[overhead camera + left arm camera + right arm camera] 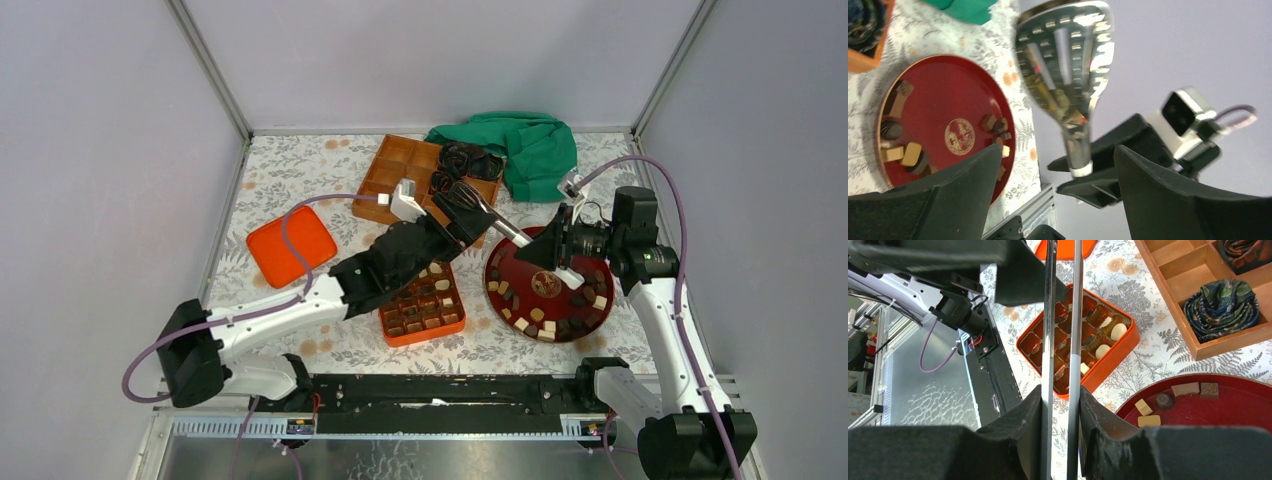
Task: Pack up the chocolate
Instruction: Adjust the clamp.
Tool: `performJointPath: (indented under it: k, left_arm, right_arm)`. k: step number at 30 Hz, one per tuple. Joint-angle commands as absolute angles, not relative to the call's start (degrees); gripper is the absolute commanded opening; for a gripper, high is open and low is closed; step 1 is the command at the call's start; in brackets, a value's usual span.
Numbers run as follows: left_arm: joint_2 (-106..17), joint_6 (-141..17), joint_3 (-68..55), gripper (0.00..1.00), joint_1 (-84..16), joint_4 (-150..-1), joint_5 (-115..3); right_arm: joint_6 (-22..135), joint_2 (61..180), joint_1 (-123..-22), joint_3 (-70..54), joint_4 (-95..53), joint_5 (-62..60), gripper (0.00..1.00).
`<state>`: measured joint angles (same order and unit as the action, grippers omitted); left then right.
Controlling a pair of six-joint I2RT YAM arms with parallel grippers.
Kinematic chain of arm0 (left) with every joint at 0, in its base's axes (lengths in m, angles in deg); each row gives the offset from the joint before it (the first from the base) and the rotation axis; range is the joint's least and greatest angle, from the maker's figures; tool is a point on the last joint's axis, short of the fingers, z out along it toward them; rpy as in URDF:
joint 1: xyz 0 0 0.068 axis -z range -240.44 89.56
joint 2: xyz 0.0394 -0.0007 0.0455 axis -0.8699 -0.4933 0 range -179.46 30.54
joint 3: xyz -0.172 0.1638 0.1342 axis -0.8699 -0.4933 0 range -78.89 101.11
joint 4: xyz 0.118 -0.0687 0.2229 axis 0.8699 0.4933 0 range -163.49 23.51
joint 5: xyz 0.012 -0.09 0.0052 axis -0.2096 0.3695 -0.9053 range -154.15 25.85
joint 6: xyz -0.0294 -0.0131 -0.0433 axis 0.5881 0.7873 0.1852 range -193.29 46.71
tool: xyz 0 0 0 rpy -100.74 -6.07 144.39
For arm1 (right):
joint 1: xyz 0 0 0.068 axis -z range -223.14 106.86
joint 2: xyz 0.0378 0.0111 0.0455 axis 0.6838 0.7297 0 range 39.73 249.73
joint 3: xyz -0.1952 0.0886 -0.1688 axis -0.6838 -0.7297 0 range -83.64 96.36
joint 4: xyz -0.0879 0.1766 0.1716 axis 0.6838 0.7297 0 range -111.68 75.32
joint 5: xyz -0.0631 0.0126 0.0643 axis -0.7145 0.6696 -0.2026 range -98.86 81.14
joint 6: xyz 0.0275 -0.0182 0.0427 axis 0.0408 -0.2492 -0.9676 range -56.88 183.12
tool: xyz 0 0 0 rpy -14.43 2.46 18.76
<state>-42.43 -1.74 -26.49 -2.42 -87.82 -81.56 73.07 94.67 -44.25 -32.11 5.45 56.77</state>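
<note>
Chocolate pieces [545, 320], dark, tan and cream, lie round the near side of a red round plate [490, 268]. More chocolate [1118, 331] fills cells of the orange box [422, 305]. My right gripper [548, 250] hangs over the plate's far left edge. It is shut on metal tongs [500, 222], pressing both arms [1076, 315] between its fingers [1060, 390]. The tongs point up and left toward my left gripper [476, 224]. That gripper [1057, 150] is open, with the slotted tongs head [1063, 65] seen between its fingers, untouched.
An orange lid [292, 245] lies at the left. A wooden compartment tray [400, 165] at the back holds black crinkled bundles [465, 160]. A green cloth [530, 150] is bunched at the back right. Grey walls close in three sides.
</note>
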Motion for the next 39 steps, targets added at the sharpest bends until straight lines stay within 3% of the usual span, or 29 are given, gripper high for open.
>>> performJointPath:
  k: [1, 12, 24, 29, 33, 39]
  left_arm:
    - [-46.1, 5.2, -21.8, 0.87, -1.8, -74.3, -86.7]
    - [-49.3, 4.4, -17.3, 0.84, -1.6, -76.0, -86.9]
    - [-47.9, -1.3, -20.7, 0.85, -1.3, -83.5, -84.0]
    - [-42.1, -12.8, -30.7, 0.92, -1.6, -99.1, -77.9]
    - [-38.7, -12.0, -42.1, 0.96, -3.1, -115.2, -73.9]
    - [-41.0, -8.5, -37.2, 0.99, -3.2, -109.4, -77.3]
  right_arm:
    - [70.0, 93.7, -44.2, -31.5, -1.2, 59.3, 0.33]
    - [70.4, 95.0, -45.7, -32.1, -2.0, 57.3, 0.33]
    - [75.0, 95.1, -46.2, -30.1, 3.0, 56.4, 0.33]
    - [80.9, 93.0, -46.1, -29.8, 7.9, 54.1, 0.33]
    - [82.2, 92.2, -46.1, -30.5, 8.0, 53.6, 0.33]
    - [82.4, 93.7, -46.1, -29.4, 8.5, 52.9, 0.32]
